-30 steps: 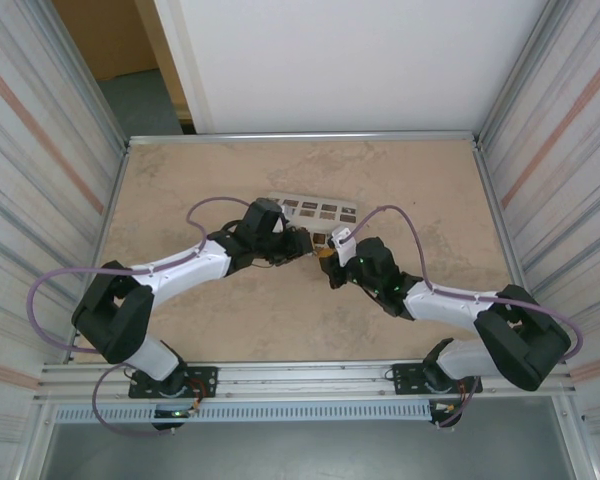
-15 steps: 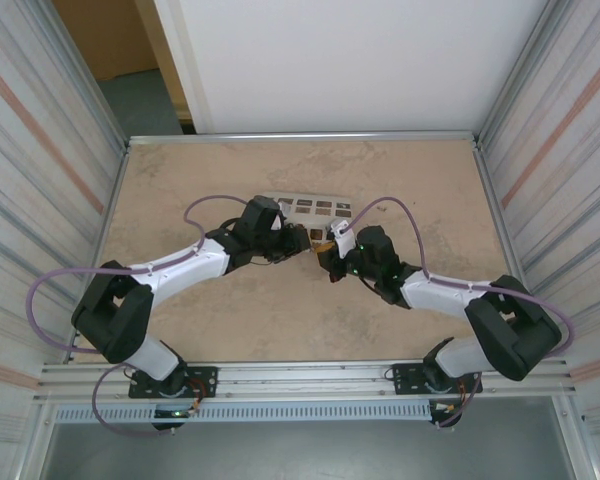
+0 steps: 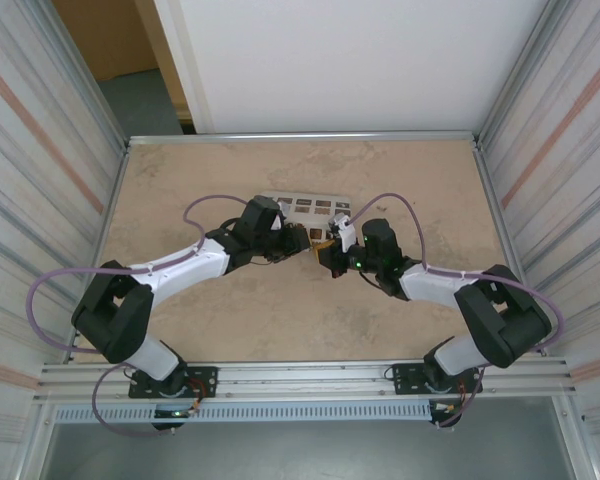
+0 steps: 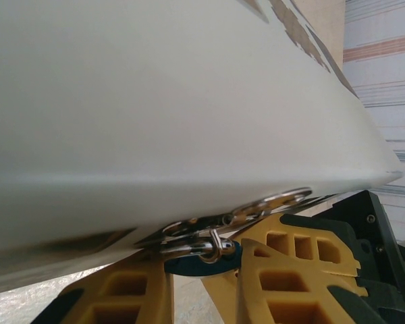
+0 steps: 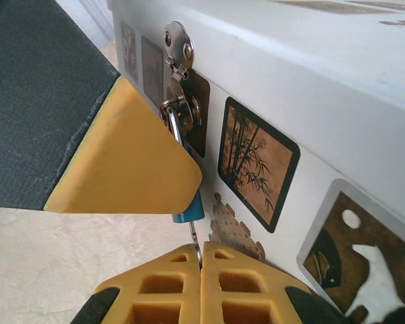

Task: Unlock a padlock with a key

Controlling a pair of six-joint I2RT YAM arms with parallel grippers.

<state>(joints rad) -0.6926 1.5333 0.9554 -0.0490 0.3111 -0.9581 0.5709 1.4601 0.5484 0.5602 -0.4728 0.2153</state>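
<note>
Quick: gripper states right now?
Left gripper: closed on the tiny blue-bodied padlock with silvery shackle.
Right gripper: closed on a thin silvery metal key.

The left arm (image 3: 180,268) reaches from the lower left of the top view up and right to mid-frame, and the right arm (image 3: 435,285) reaches from the lower right up and left, so that the left hand (image 3: 298,240) and right hand (image 3: 327,252) meet tip to tip at the centre. In the left wrist view the left hand's yellow fingers (image 4: 283,270) rise from the bottom edge, closed either side of the blue padlock (image 4: 189,266). In the right wrist view the right hand's fingers (image 5: 239,280) press together at the bottom edge, pinching a thin key (image 5: 196,237).
</note>
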